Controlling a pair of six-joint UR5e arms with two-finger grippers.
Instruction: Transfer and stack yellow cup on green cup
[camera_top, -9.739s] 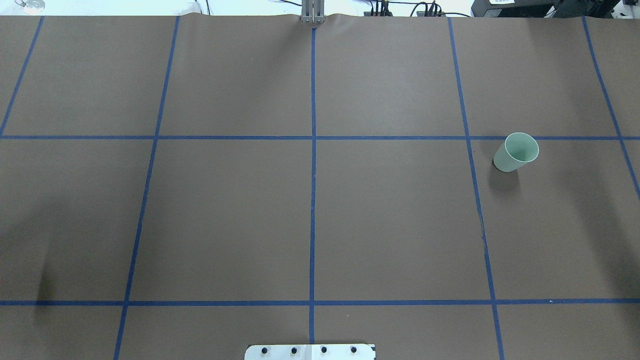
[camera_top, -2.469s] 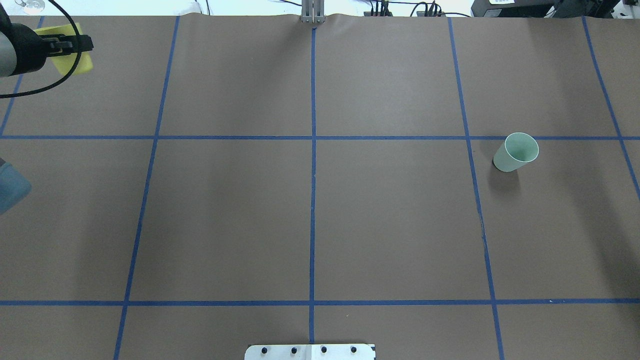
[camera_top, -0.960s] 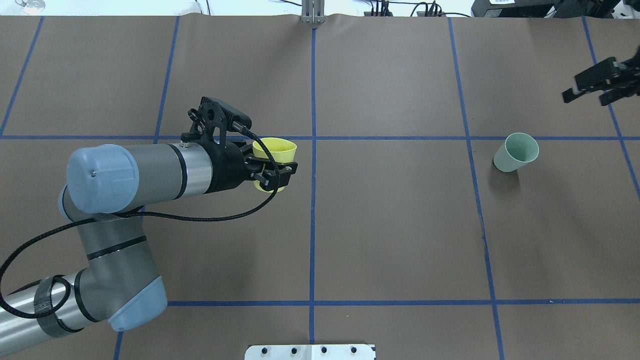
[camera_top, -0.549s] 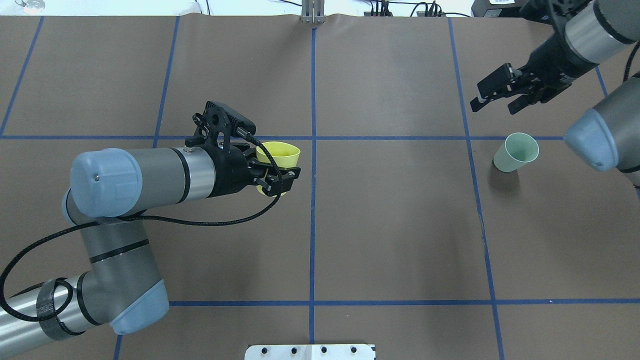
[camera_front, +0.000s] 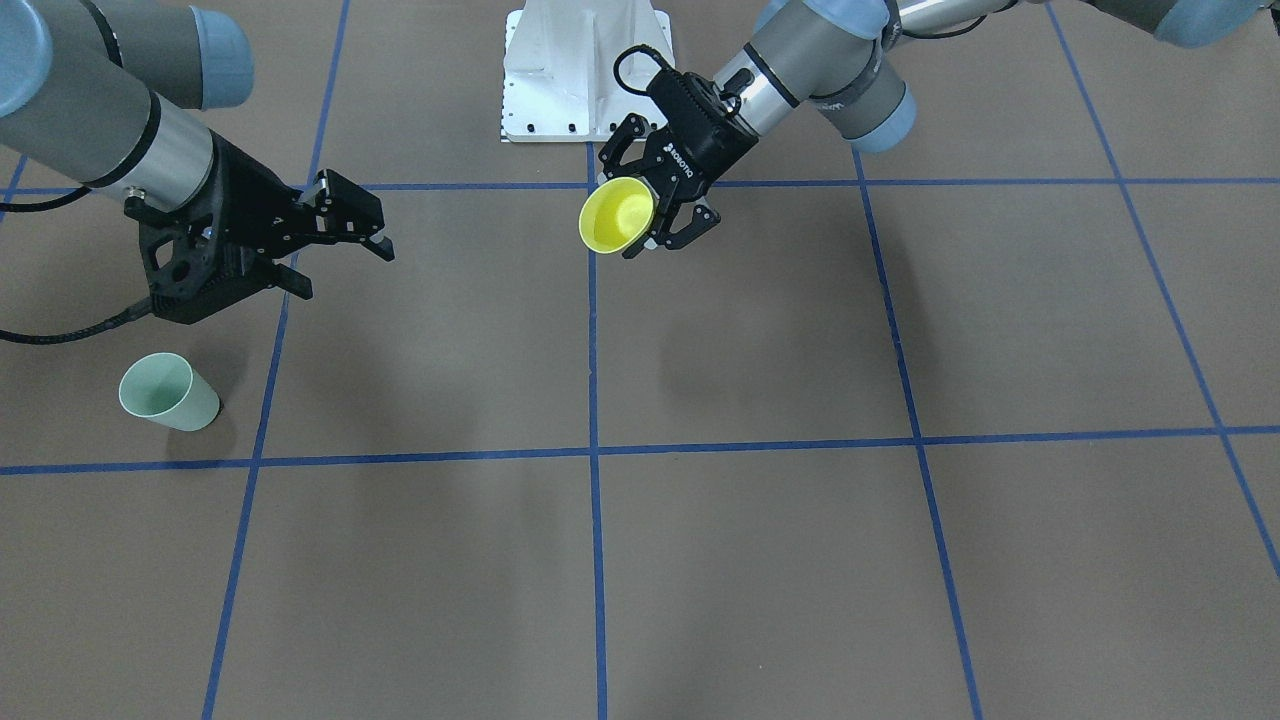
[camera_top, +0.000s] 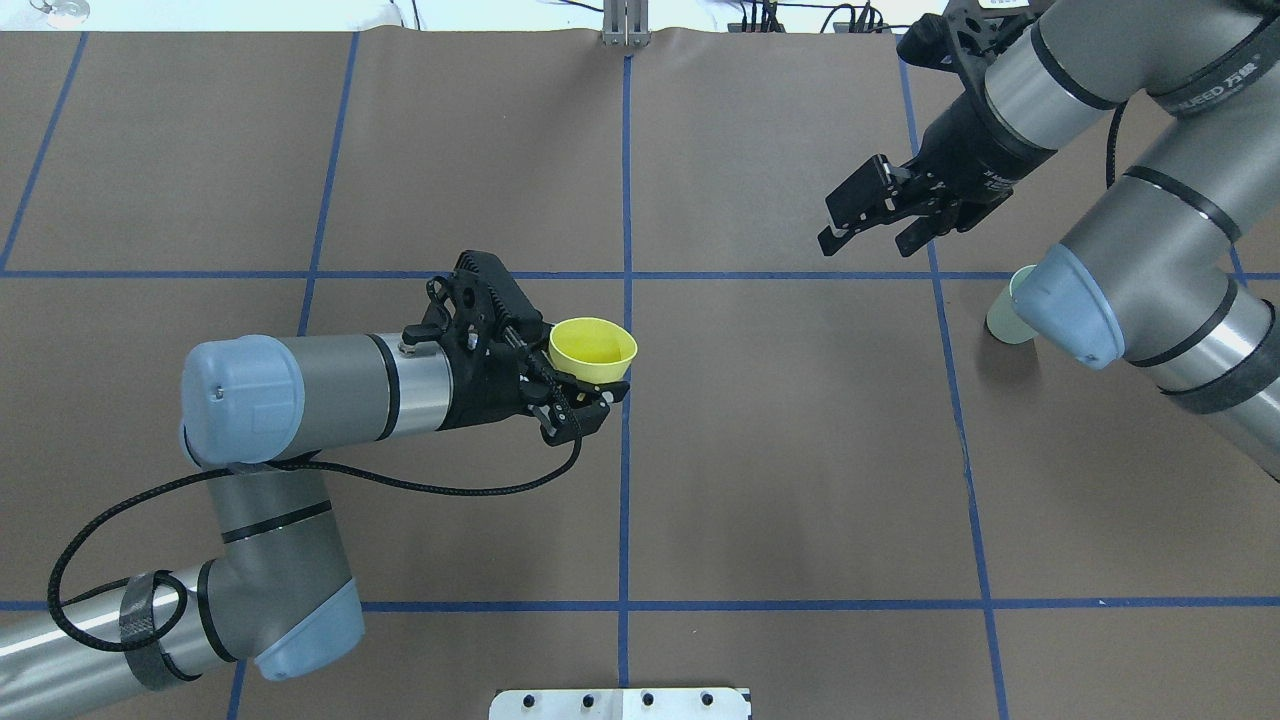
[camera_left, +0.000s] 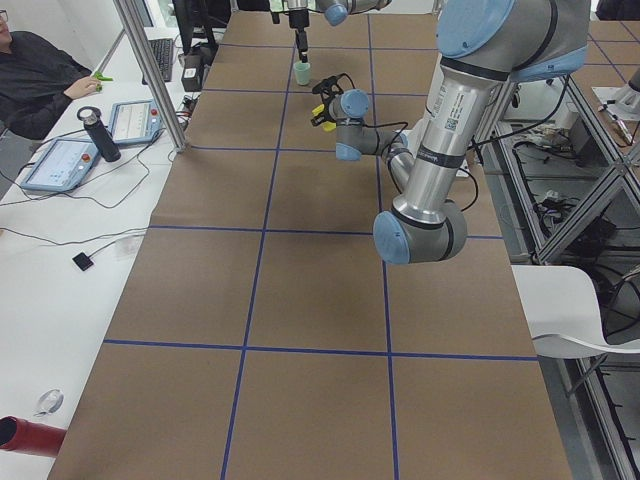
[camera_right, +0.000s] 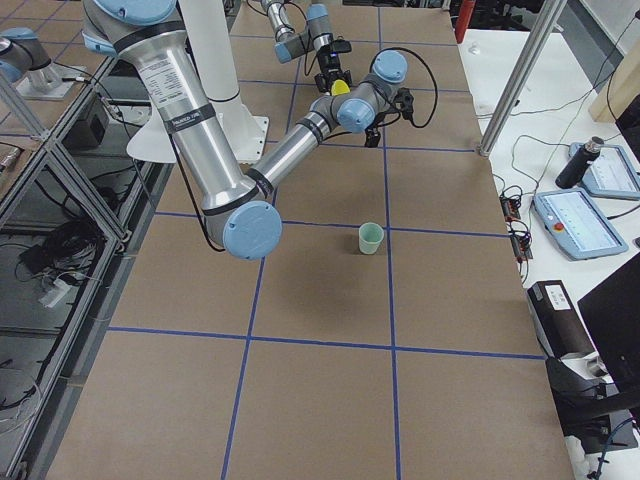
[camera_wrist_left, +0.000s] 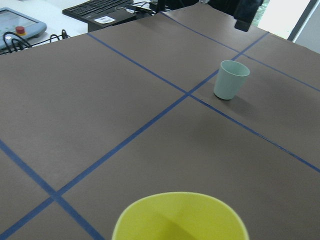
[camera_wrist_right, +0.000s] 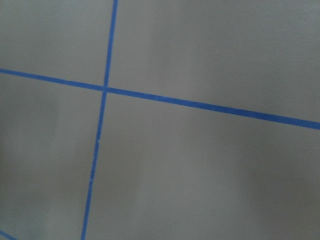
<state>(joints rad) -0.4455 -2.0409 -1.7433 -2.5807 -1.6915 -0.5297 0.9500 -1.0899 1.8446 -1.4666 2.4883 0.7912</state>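
Since half a second ago the left end effector (camera_top: 585, 382) has carried the yellow cup (camera_top: 593, 348) closer to the table's centre line and somewhat nearer the robot. The right end effector (camera_top: 868, 235) has swung inward from the far right corner. Its arm's elbow now covers most of the green cup (camera_top: 1000, 322) in the overhead view.

Findings:
- The left end effector is clamped on the yellow cup's wall below the rim. The cup is clear of the table (camera_top: 780, 450), mouth up and tilted.
- The right end effector is spread wide and empty. It hangs over the table, well apart from the yellow cup.
- The green cup stands upright on the robot's right side, near a tape crossing and well apart from the yellow cup.

Risks, as judged:
1. A hand-over between the arms looks likely. The cup is smooth and tapered, so a hold taken low on the wall could slide off. It would drop if the left end effector let go before the right one had closed firmly.
2. Both sets of fingers will crowd one small cup and could clash or pinch the rim.
3. The right arm's elbow sits over the green cup. Its clearance cannot be told from the overhead view and it probably passes above, but a low sweep would tip the cup.
4. A tilted yellow cup could catch the green rim when stacking.
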